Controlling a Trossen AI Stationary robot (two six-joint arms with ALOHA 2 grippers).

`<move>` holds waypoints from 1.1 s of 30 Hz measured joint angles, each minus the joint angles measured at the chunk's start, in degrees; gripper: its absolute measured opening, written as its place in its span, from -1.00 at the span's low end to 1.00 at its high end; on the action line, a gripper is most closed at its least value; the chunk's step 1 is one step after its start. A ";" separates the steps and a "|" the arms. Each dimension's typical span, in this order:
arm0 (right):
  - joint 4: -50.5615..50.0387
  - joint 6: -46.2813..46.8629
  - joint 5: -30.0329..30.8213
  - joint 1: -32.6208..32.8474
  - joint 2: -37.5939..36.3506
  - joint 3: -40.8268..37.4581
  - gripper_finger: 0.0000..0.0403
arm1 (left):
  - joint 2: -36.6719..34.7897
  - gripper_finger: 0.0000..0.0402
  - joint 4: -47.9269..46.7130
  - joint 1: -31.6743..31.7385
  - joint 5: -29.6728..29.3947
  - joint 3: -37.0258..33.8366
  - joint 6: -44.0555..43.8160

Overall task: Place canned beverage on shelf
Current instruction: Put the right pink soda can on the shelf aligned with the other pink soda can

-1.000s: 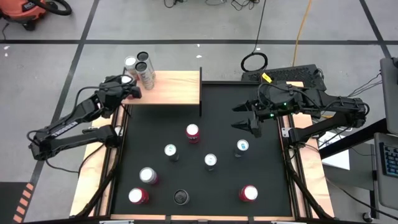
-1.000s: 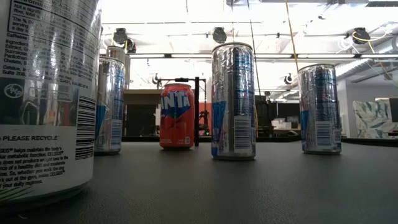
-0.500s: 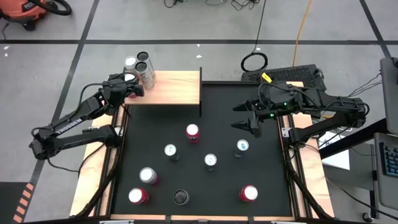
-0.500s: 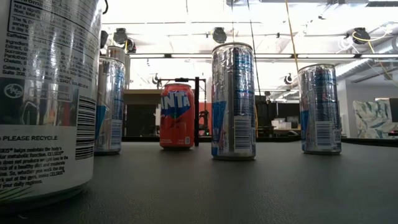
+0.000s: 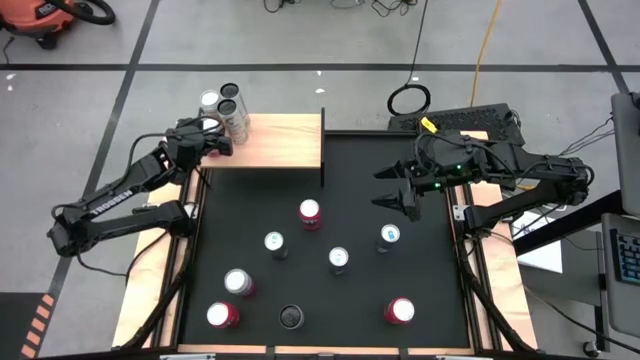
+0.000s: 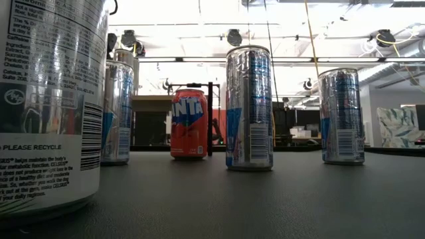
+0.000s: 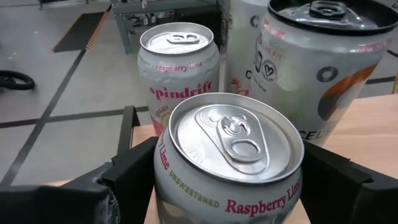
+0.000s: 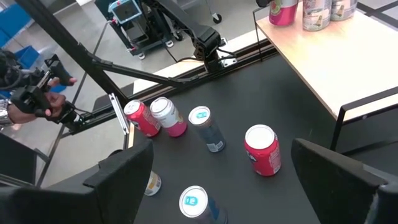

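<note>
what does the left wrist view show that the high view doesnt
Only the left wrist view: print on the cans, a "Raspberry Lime" can between the left gripper's fingers, a "spindrift" can behind it.

Only the high view: the whole black mat with eight cans standing on it, and the right gripper hanging open above it.

Both: the left gripper at the wooden shelf's corner, with cans clustered there.

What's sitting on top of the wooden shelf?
Four cans cluster at one corner of the shelf; the left gripper straddles the nearest can. How that can's base rests on the wood is hidden.
</note>
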 joint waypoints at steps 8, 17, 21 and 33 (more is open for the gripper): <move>-0.02 -0.09 -0.07 0.00 0.00 0.00 0.79 | 0.69 0.71 0.24 2.37 2.64 0.00 1.27; -0.04 0.42 -0.17 0.00 0.02 0.00 0.79 | 0.07 0.72 0.50 2.43 2.80 1.70 1.55; -0.04 0.44 -0.20 0.02 0.00 0.00 0.79 | -0.21 0.72 -0.44 2.43 1.40 5.07 1.98; -0.48 0.20 -0.13 0.02 0.01 0.00 0.79 | -0.27 0.46 -23.13 -5.85 5.60 20.33 -8.43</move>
